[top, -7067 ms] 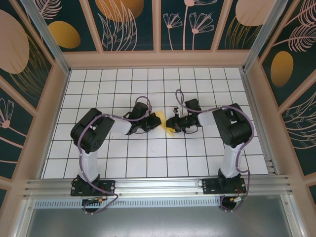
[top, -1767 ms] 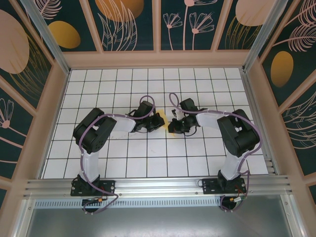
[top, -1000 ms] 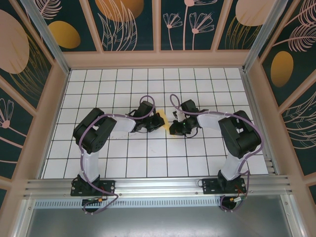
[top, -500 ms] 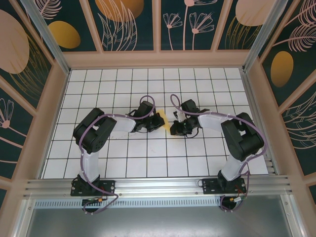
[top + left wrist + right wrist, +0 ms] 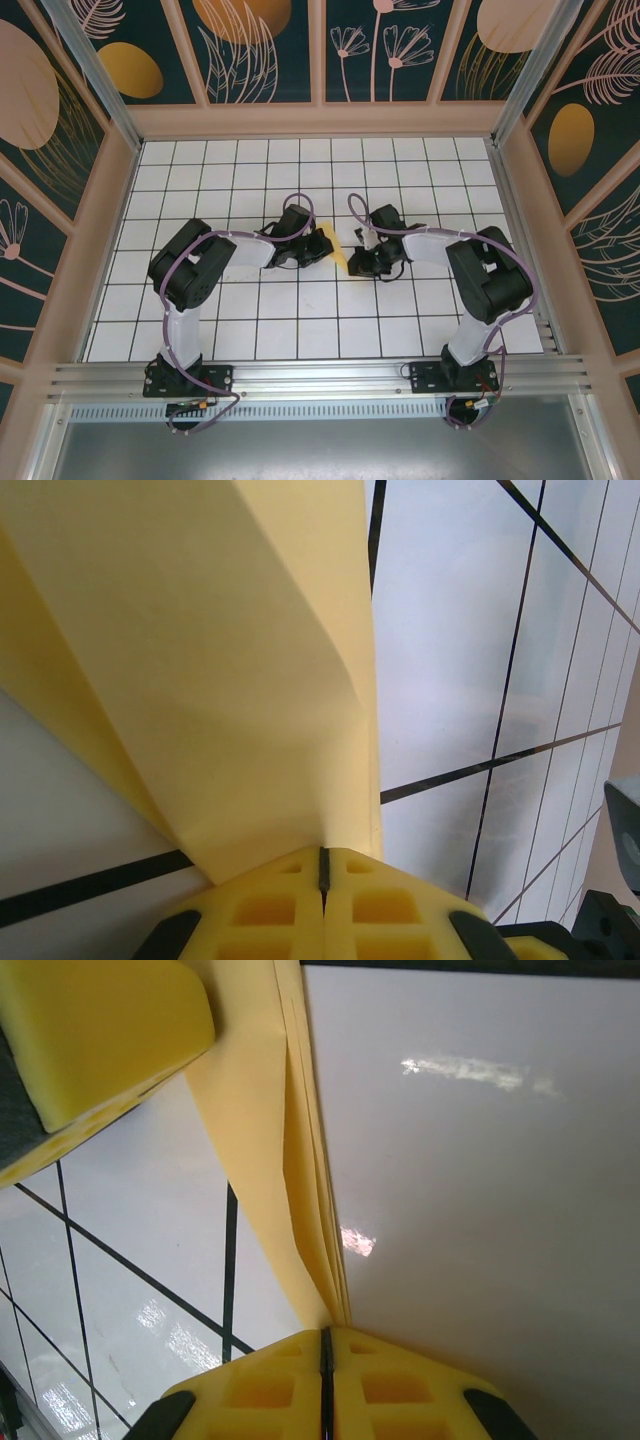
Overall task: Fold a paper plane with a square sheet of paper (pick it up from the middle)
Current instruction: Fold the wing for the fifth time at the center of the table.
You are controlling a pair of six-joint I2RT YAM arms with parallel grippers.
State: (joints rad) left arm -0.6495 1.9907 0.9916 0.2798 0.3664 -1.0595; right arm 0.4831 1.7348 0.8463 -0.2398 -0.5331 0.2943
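Observation:
The square sheet of paper (image 5: 336, 252) is folded into a narrow yellow strip of several layers, held just above the tiles between both grippers near the table's middle. My left gripper (image 5: 321, 248) is shut on the strip's middle. In the left wrist view the paper (image 5: 230, 660) fans out from my left gripper's (image 5: 323, 863) closed pads. My right gripper (image 5: 353, 263) is nearly shut on one end. In the right wrist view the stacked paper (image 5: 262, 1140) edges run from my right gripper (image 5: 325, 1344) to the left gripper's yellow pad (image 5: 100, 1030). I cannot tell whether the folded shape is a paper plane.
The white gridded table (image 5: 300, 320) is ringed by a wooden frame and patterned walls (image 5: 320, 50). Both arm bases sit on the metal rail (image 5: 320, 375) at the near edge. Open tiles lie on every side of the grippers.
My right gripper has shifted slightly to the right, and a little more yellow paper shows between the two grippers. The left arm has stayed still.

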